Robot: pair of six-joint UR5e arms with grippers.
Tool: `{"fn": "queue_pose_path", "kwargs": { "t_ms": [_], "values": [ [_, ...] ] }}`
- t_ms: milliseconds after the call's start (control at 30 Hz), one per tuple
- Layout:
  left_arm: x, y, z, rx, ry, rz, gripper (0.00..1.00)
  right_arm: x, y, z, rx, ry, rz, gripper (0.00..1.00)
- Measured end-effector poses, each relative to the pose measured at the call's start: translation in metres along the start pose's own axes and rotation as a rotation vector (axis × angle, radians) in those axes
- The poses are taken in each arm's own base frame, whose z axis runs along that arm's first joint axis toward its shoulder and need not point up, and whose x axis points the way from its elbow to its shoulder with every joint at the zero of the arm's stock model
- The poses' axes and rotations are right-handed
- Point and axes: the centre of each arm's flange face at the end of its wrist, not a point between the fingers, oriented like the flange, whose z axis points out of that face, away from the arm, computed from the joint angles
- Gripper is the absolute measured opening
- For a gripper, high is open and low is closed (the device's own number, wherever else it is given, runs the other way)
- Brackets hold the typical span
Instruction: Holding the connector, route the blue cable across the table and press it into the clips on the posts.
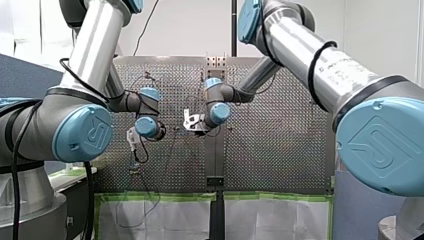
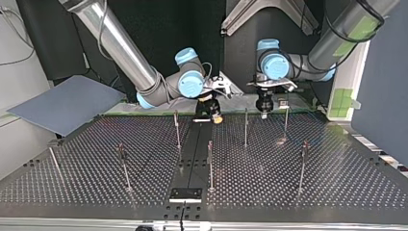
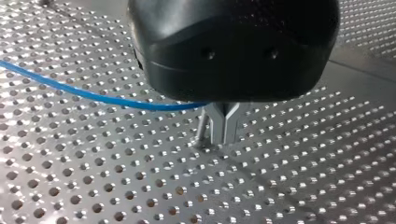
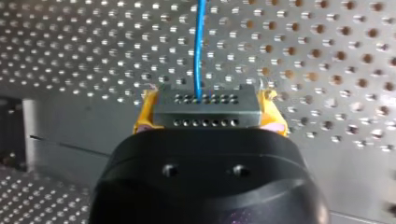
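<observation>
One wrist view alone shows right pincer (image 4: 208,100) gripping connector (image 4: 205,117); left pincer (image 3: 223,133) clenched.

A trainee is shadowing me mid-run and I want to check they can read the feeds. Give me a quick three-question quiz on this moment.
1. What does my right gripper hold between its yellow pads? A the connector; B a screwdriver; C nothing.
2. True or false: my left gripper stands wide open, high above the table.
3. Fill in: the cable leaving the connector is ___.
Key: 1 A. 2 False: it is shut on the cable, low over the table. 3 blue.
</observation>
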Motion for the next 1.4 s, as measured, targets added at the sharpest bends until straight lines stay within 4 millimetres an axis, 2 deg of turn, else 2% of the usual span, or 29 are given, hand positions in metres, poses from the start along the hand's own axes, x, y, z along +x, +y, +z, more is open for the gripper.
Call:
{"fn": "queue_pose_path", "kwargs": {
  "t_ms": [133, 400, 667, 933, 967, 1000, 1067, 1100, 1167, 1200, 1267, 1300, 1367, 1400],
  "values": [
    [-0.006, 0.000, 0.008, 0.012, -0.014, -0.005, 0.00, -0.004, 0.003, 0.003, -0.002, -0.003, 0.000, 0.00],
    [-0.005, 0.002, 0.028, 0.023, -0.016, -0.011, 0.00, 0.013, 0.021, 0.011, -0.020, 0.030, 0.009, 0.00],
    [-0.026, 0.001, 0.052, 0.023, -0.052, -0.023, 0.00, 0.024, 0.041, 0.016, -0.025, 0.055, 0.016, 0.00],
    [-0.032, 0.004, 0.057, 0.024, -0.062, -0.024, 0.00, 0.031, 0.052, 0.019, -0.025, 0.067, 0.019, 0.00],
    [-0.032, 0.004, 0.058, 0.024, -0.062, -0.024, 0.09, 0.032, 0.053, 0.019, -0.025, 0.070, 0.019, 0.00],
    [-0.032, 0.004, 0.058, 0.024, -0.062, -0.024, 0.09, 0.033, 0.053, 0.019, -0.025, 0.072, 0.019, 0.00],
    [-0.032, 0.004, 0.057, 0.025, -0.059, -0.023, 0.22, 0.035, 0.055, 0.020, -0.026, 0.076, 0.019, 0.00],
    [-0.032, 0.004, 0.057, 0.026, -0.057, -0.023, 0.22, 0.036, 0.056, 0.020, -0.027, 0.077, 0.020, 0.00],
    [-0.031, 0.003, 0.056, 0.026, -0.050, -0.022, 0.43, 0.037, 0.057, 0.020, -0.029, 0.079, 0.020, 0.00],
    [-0.030, 0.002, 0.055, 0.025, -0.047, -0.022, 0.43, 0.037, 0.057, 0.020, -0.029, 0.079, 0.020, 0.00],
    [-0.029, 0.001, 0.054, 0.021, -0.037, -0.020, 0.65, 0.037, 0.058, 0.020, -0.030, 0.078, 0.020, 0.00],
    [-0.028, 0.001, 0.053, 0.018, -0.032, -0.018, 0.65, 0.037, 0.058, 0.020, -0.030, 0.077, 0.021, 0.00],
    [-0.026, 0.000, 0.050, 0.006, -0.018, -0.008, 1.00, 0.037, 0.059, 0.020, -0.030, 0.076, 0.021, 0.00],
    [-0.025, 0.000, 0.049, 0.002, -0.011, -0.002, 1.00, 0.037, 0.059, 0.020, -0.031, 0.076, 0.021, 0.00]
  ]
}}
